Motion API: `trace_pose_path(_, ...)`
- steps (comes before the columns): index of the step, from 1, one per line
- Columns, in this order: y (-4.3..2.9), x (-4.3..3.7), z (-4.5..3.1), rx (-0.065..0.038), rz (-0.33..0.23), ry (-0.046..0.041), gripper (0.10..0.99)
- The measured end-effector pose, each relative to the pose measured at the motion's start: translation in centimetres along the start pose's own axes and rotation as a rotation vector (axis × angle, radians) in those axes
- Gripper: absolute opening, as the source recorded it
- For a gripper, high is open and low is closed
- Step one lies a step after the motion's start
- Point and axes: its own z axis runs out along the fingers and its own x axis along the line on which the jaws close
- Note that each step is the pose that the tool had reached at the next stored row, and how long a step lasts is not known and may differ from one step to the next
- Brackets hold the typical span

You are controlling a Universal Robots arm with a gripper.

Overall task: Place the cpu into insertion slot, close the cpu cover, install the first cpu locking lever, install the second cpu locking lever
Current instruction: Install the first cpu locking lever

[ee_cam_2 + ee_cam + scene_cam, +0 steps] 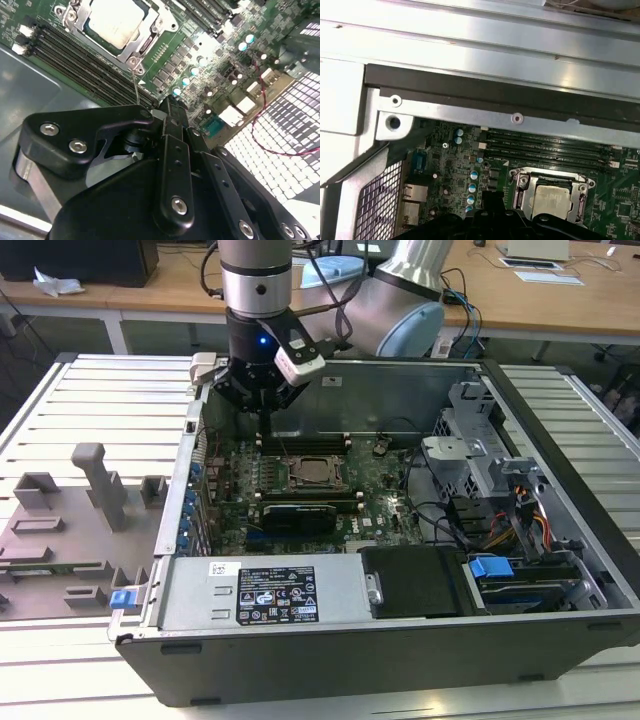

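My arm point(256, 280) stands near vertical, wrist point(258, 340) aimed straight down; the gripper point(262, 416) hangs beneath it, jaws drawn together; in the second wrist view its black links point(175, 165) converge at the tip.

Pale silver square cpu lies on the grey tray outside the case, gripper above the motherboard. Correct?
No. The pale silver square cpu sits in the metal-rimmed insertion slot, seen in the second wrist view. The black gripper hangs above the green motherboard.
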Motion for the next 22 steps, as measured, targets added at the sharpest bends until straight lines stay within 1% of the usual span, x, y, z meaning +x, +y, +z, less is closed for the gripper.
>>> trace_pose_path(4, 0.37, -0.05, 0.26, 0.0, 0.016, 0.0003, 0.106)
trace_pose_path(7, 0.82, -0.11, 0.4, 0.0, 0.023, 0.0005, 0.106)
trace_pose_path(8, 1.19, -0.18, 0.47, 0.0, 0.026, 0.0006, 0.106)
trace_pose_path(9, 1.24, -0.25, 0.5, 0.0, 0.026, 0.0006, 0.106)
trace_pose_path(15, 1.19, -0.81, 0.66, 0.0, 0.027, 0.0006, 0.106)
trace_pose_path(22, 1.01, -2.05, 0.77, 0.0, 0.028, 0.0018, 0.106)
